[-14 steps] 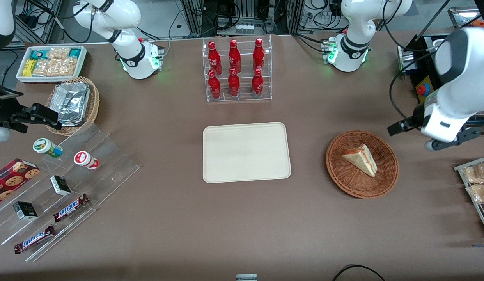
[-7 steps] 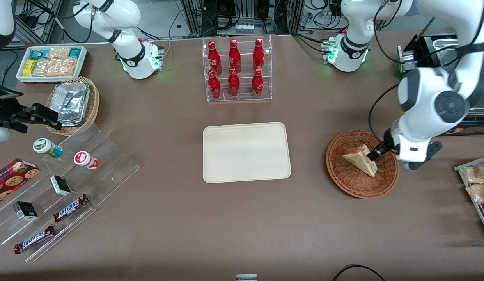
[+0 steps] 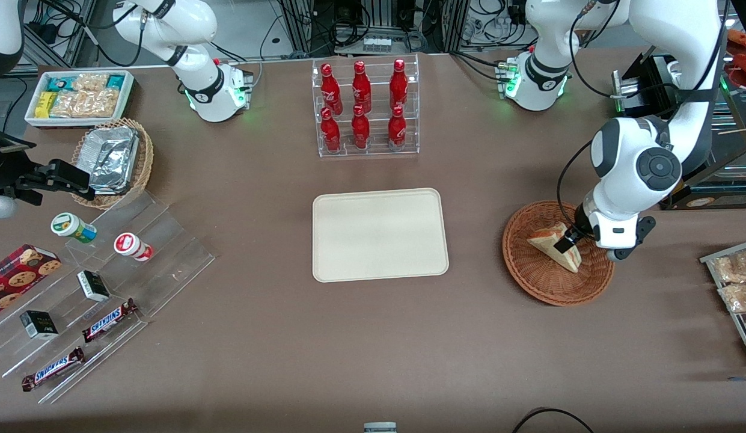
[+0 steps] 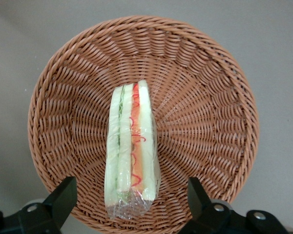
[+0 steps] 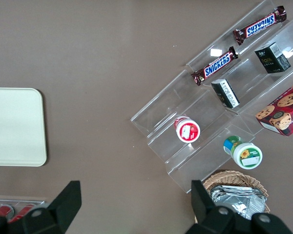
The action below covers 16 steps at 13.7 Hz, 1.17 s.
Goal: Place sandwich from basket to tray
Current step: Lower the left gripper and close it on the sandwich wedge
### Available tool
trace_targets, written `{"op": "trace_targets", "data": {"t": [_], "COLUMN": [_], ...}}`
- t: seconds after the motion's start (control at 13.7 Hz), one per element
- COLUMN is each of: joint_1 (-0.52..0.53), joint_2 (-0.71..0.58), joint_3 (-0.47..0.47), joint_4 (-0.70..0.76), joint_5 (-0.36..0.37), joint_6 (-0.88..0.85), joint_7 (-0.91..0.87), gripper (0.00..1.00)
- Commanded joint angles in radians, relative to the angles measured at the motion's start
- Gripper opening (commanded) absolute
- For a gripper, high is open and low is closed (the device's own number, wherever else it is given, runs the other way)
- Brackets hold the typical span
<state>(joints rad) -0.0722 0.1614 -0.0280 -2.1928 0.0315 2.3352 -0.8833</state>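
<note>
We view the brown desk point(image 3: 373, 337) first, with the cream tray point(image 3: 380, 234) lying bare at its middle and the woven basket point(image 3: 538, 282) well apart from it, toward the working arm's end. The sandwich point(image 3: 553, 246) rests inside the basket with its cut face up, wrapped in clear film, its red and green layers facing the wrist camera point(image 4: 132, 156). The gripper point(image 3: 572, 239) hangs low over the basket, with its fingers point(image 4: 63, 195) spread wide, one on each side of the wedge and apart from it.

We judge three risks, from the largest body down. The basket point(image 4: 224, 97) is light and loose on the desk; a descent that catches its weave or rim could drag or tip it. The wedge is soft, so too hard a closure could crush the bread or squeeze out its filling. The film is slick and gathered at the near end; fingers closing there alone could grip only wrap and let the sandwich slip on the way to the tray.
</note>
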Motion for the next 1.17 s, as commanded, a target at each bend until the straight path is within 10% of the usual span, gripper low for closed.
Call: {"op": "trace_targets", "data": {"t": [0.0,0.66,0.73,0.88,1.09], "joint_1": [-0.006,-0.015,-0.015,-0.014,-0.015], "joint_2": [0.009,0.078,0.087,0.095,0.073], "joint_3": [0.002,0.002,0.002,0.003,0.003], "joint_4": [-0.021,-0.079,-0.074,-0.071,-0.068], "joint_5": [0.013,0.013,0.013,0.013,0.013], "joint_6": [0.036,0.171,0.182,0.182,0.153], "joint_7": [-0.04,-0.085,-0.086,-0.085,-0.074], "gripper": [1.0,0.99,0.77,0.0,0.0]}}
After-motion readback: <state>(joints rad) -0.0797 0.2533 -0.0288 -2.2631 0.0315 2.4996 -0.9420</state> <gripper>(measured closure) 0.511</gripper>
